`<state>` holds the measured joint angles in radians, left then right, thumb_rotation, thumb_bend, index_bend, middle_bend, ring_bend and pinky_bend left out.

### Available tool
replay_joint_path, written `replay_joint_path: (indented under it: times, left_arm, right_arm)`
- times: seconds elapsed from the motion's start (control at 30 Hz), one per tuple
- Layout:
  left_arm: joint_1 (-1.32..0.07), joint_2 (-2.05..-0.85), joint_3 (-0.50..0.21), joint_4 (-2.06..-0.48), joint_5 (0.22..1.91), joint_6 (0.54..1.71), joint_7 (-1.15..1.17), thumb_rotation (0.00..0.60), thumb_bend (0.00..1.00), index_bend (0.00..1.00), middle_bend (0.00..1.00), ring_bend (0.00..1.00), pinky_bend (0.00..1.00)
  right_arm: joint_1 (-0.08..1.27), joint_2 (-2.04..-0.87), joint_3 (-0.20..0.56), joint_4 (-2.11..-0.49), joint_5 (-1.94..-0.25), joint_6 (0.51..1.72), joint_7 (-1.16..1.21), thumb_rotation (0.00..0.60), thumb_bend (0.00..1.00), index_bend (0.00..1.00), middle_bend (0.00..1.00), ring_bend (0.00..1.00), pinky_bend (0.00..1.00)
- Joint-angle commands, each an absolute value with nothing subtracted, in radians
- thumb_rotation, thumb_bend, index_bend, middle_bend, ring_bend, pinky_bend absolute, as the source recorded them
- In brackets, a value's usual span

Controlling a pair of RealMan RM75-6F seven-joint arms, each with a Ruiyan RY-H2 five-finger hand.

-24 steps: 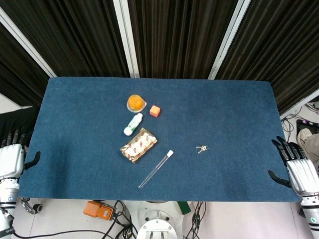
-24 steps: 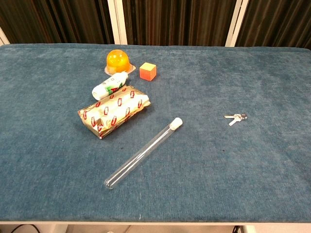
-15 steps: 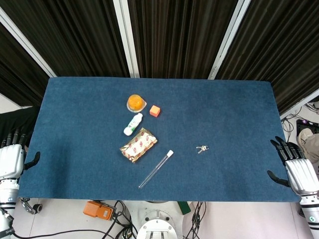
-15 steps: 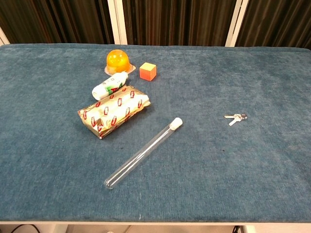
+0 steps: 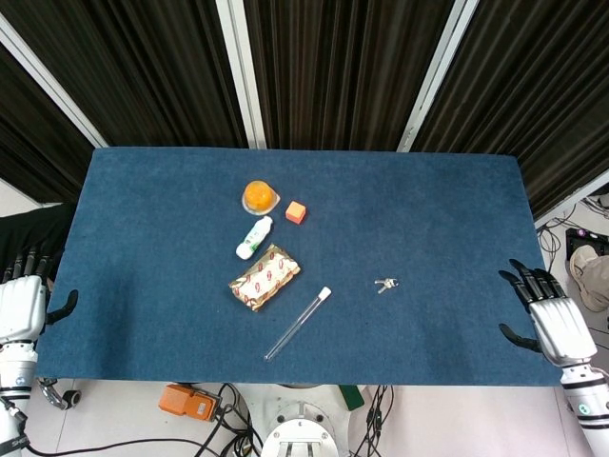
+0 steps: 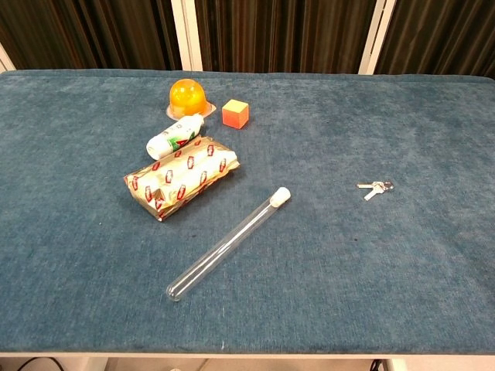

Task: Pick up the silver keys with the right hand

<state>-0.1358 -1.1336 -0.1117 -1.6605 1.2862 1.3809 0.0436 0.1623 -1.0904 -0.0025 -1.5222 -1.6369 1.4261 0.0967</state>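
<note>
The small silver keys (image 5: 385, 284) lie flat on the blue table (image 5: 428, 209), right of centre; the chest view shows the silver keys (image 6: 374, 187) alone on the cloth. My right hand (image 5: 545, 316) hovers over the table's front right corner, fingers spread, holding nothing, well to the right of the keys. Beside the table's left front edge is my left hand (image 5: 23, 305), also empty with fingers apart. Neither hand appears in the chest view.
A glass test tube (image 5: 298, 323) with a white cap lies diagonally left of the keys. Further left are a foil snack packet (image 5: 264, 277), a small white bottle (image 5: 254, 237), an orange jelly cup (image 5: 257, 196) and an orange cube (image 5: 296, 211).
My right hand has shifted left, from just off the table's right edge to over its front right corner. Nothing else has moved.
</note>
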Motion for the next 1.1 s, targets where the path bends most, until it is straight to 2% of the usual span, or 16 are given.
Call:
replay_joint_path:
  times: [0.03,0.27,0.5,0.73,0.97,1.1]
  left_arm:
    - [-0.136,-1.131,-0.115,-1.661,1.281,1.378,0.037,0.6,0.32,0.18,0.04,0.04,0.15]
    - [-0.137,-1.125,-0.116,-1.662,1.272,1.369,0.032,0.6,0.32,0.18,0.04,0.04,0.15]
    - [-0.135,-1.122,-0.118,-1.663,1.268,1.371,0.029,0.6,0.32,0.18,0.04,0.04,0.15]
    - [-0.135,-1.12,-0.118,-1.662,1.266,1.37,0.029,0.6,0.32,0.18,0.04,0.04,0.15]
    - [-0.133,-1.118,-0.118,-1.661,1.265,1.371,0.024,0.6,0.32,0.18,0.04,0.04,0.15]
    - [-0.133,-1.117,-0.118,-1.661,1.265,1.37,0.022,0.6,0.32,0.18,0.04,0.04,0.15]
  right_arm:
    - [0.244,-1.13,0.016,-1.478,-1.648,1.326,0.122,0.6,0.37,0.25,0.11,0.19,0.16]
    - [0.389,-1.206,0.064,-1.408,-1.625,1.157,0.175,0.6,0.37,0.3,0.11,0.19,0.16]
    - [0.509,-1.319,0.071,-1.321,-1.606,1.002,0.167,0.6,0.37,0.36,0.11,0.19,0.16]
    - [0.585,-1.392,0.071,-1.269,-1.603,0.929,0.196,0.6,0.37,0.45,0.11,0.19,0.16]
    - [0.622,-1.431,0.069,-1.224,-1.583,0.904,0.177,0.6,0.37,0.48,0.11,0.19,0.18]
    - [0.624,-1.44,0.058,-1.209,-1.574,0.903,0.163,0.6,0.41,0.49,0.11,0.19,0.18]
